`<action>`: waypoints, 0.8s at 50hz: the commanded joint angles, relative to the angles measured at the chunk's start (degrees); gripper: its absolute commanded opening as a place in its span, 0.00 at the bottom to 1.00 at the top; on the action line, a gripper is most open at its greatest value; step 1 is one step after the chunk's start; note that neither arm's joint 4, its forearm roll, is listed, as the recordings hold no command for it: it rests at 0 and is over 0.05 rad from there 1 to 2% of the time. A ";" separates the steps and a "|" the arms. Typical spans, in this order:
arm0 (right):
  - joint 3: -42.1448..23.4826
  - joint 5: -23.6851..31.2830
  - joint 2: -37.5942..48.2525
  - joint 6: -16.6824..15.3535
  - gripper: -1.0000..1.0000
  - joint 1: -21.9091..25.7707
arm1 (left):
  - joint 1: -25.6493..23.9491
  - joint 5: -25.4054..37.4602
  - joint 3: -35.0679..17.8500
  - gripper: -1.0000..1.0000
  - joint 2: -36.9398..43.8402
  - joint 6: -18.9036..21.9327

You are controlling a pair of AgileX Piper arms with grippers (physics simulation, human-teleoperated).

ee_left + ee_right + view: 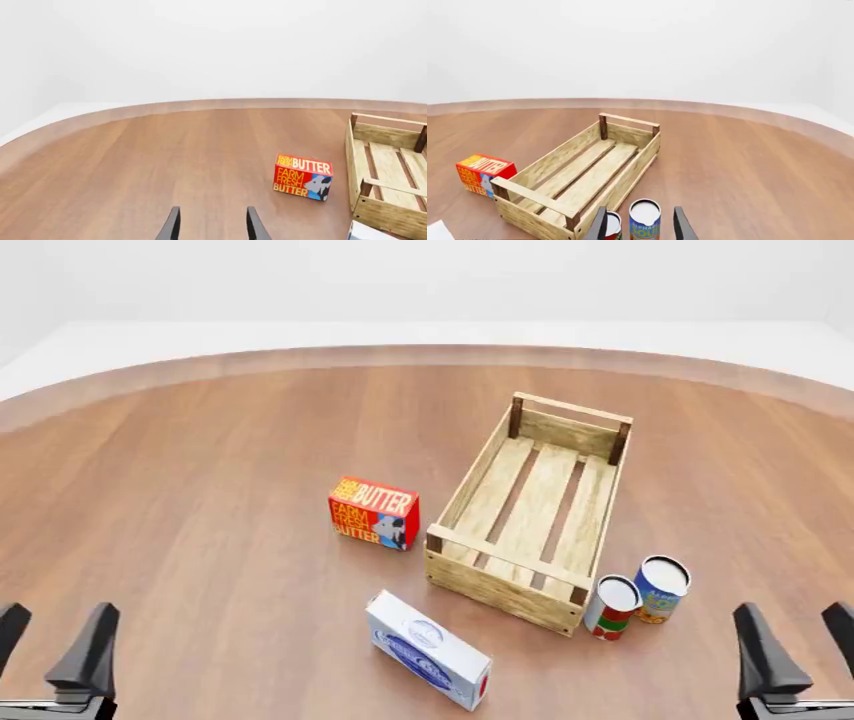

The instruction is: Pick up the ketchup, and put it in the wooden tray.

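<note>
The ketchup is out of view in all three views. The wooden tray [470,485] lies empty at the table's middle right, also seen in the left wrist view [390,215] and the right wrist view [547,162]. My left gripper [56,628] stands open at the near left edge, nothing between its fingers [213,221]. My right gripper [794,625] stands open at the near right, to the right of the tray's near end. In its own view the right gripper [640,221] points toward two cans and the tray.
A red butter box [374,513] stands left of the tray. A white-and-blue box [427,648] lies in front of the tray. A red-and-green can [614,608] and a blue can [661,589] stand by the tray's near right corner.
</note>
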 commanded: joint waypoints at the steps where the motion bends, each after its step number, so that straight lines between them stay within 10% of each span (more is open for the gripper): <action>1: -0.17 -0.24 0.11 0.05 1.00 0.72 | -0.01 -0.07 -0.16 1.00 0.30 -0.02; 11: -0.59 -17.39 25.33 1.95 1.00 1.92 | 0.00 -0.07 -0.17 1.00 0.29 0.03; 24: -3.86 -6.10 25.29 -4.64 1.00 1.99 | -0.01 -0.07 -0.17 1.00 0.29 0.01; 40: -17.43 22.32 14.54 -9.04 1.00 10.19 | -0.01 -0.08 -0.17 1.00 0.29 0.00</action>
